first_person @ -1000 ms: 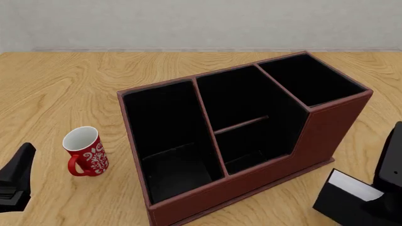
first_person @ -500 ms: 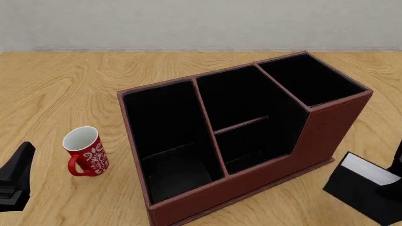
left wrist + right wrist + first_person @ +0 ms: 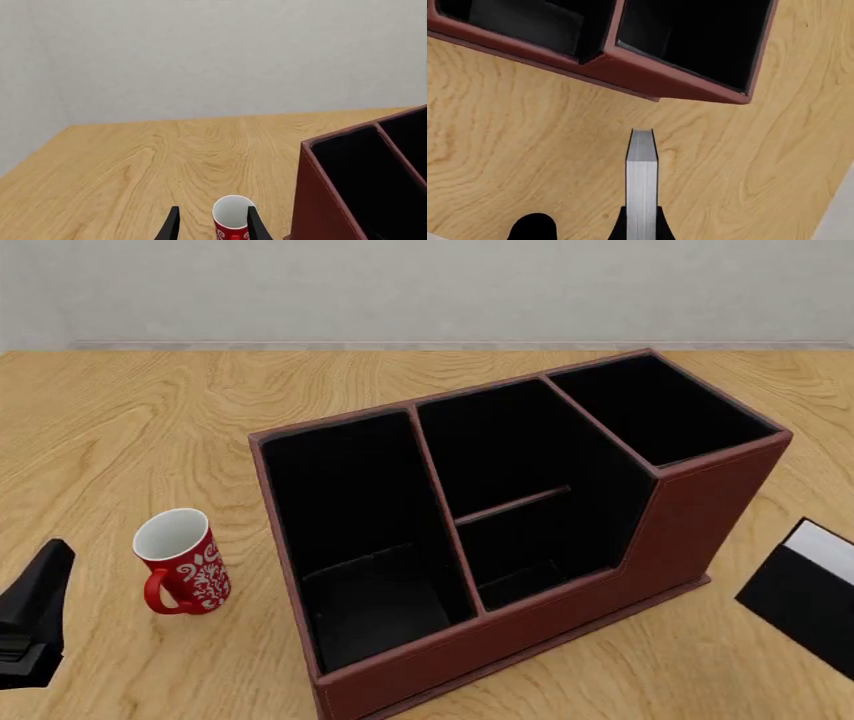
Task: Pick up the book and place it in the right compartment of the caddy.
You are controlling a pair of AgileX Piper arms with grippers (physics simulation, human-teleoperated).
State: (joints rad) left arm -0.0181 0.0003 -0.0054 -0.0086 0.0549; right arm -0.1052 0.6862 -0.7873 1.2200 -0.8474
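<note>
The dark red-brown caddy (image 3: 694, 510) stands mid-table, and its narrow right compartment (image 3: 661, 405) holds nothing. The black book (image 3: 805, 602) hangs tilted off the table at the front view's right edge, beside the caddy's right end, white page edges up. In the right wrist view my right gripper (image 3: 641, 225) is shut on the book (image 3: 642, 175), with the caddy's end wall (image 3: 647, 70) and the right compartment (image 3: 694, 40) beyond it. My left gripper (image 3: 34, 625) sits low at the front left, open (image 3: 212, 212) with nothing between its fingers.
A red mug (image 3: 183, 563) with a white pattern stands left of the caddy, just ahead of my left gripper; it shows past the fingers as mug (image 3: 233, 220). A grey wall (image 3: 427, 290) bounds the far table edge.
The book has risen off the table and shifted right, toward the frame edge. The right arm has moved out of the front view. The left arm has not moved.
</note>
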